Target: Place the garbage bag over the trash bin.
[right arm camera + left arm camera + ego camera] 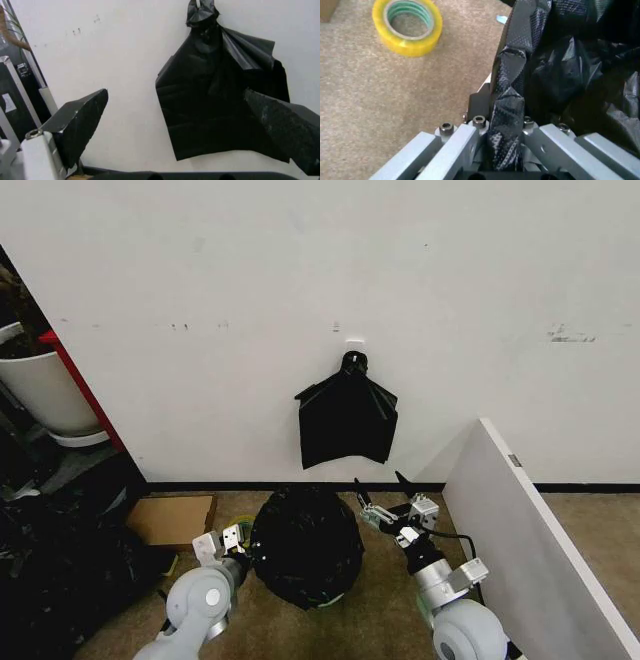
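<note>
Both claws were down by the garbage bag point(306, 545) on the carpet below the wall. My left gripper point(232, 542) was clamped on a fold of it at its left edge, my right gripper point(383, 498) spread wide w/ nothing in it, just right of the bag. Tape roll point(408, 26) lay nearby.

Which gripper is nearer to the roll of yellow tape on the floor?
Left. The left gripper pinches the garbage bag close beside the tape roll; the right gripper hangs open across the bag, farther away.

No legible text, label, brand, number or sign on anything in these views.
</note>
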